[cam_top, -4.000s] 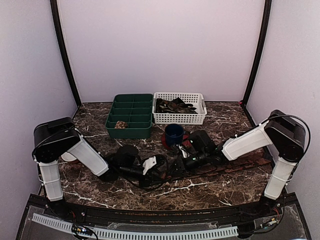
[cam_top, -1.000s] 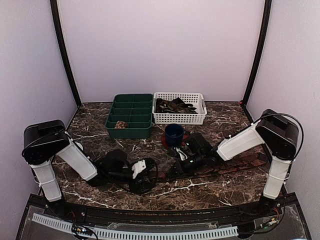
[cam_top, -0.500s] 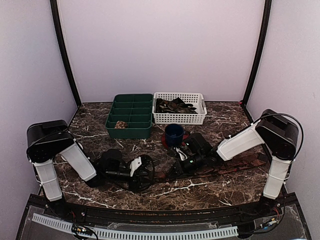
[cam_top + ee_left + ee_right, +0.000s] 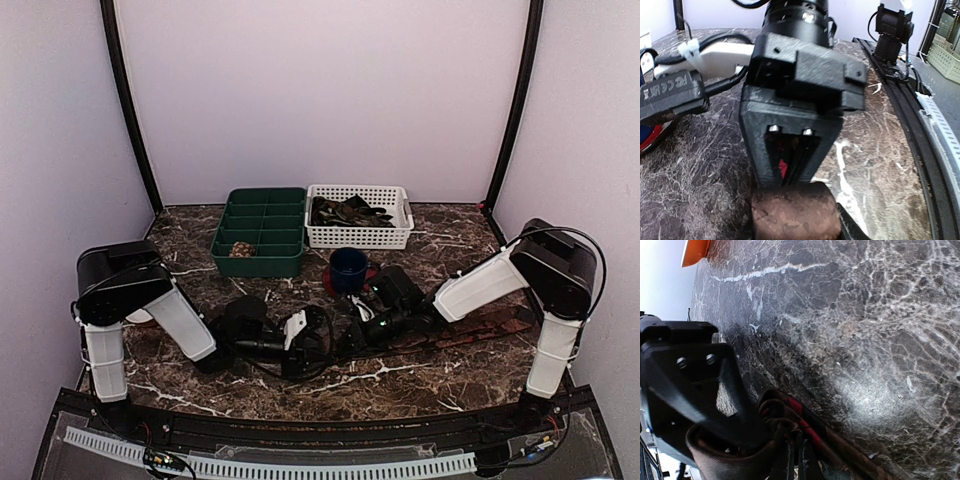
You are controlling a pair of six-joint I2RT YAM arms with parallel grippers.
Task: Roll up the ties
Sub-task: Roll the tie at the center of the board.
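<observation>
Brown tie (image 4: 795, 212) coils around the right gripper (image 4: 790, 175), whose jaws pinch its end like a spindle. The left gripper (image 4: 315, 342) steadies it from centre frame; whether its jaws grip cannot be told.

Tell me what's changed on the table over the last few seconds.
The left arm's fingers swung out left, then came back right to the dark brown fabric necktie held by the right arm's fingers, which closed. The green compartment tray, white plastic basket and blue mug stayed put.
</observation>
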